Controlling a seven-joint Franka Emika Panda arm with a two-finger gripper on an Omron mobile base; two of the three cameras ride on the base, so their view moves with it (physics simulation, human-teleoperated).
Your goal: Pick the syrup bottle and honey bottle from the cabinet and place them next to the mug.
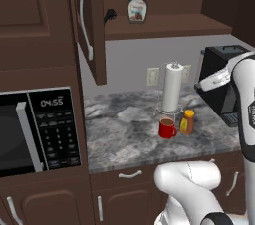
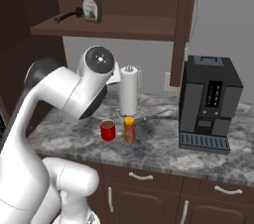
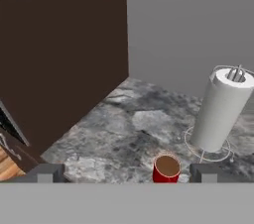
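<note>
The dark brown syrup bottle stands upright on the inner shelf of the open cabinet. Down on the counter, the small orange honey bottle stands upright right beside the red mug, which has brown liquid in it. My gripper hangs open above the counter, looking down at the mug, with nothing between its fingertips.
A paper towel roll stands just behind the mug. A black coffee machine is to the right, a microwave to the left. The cabinet door hangs open. A small black object lies on the shelf.
</note>
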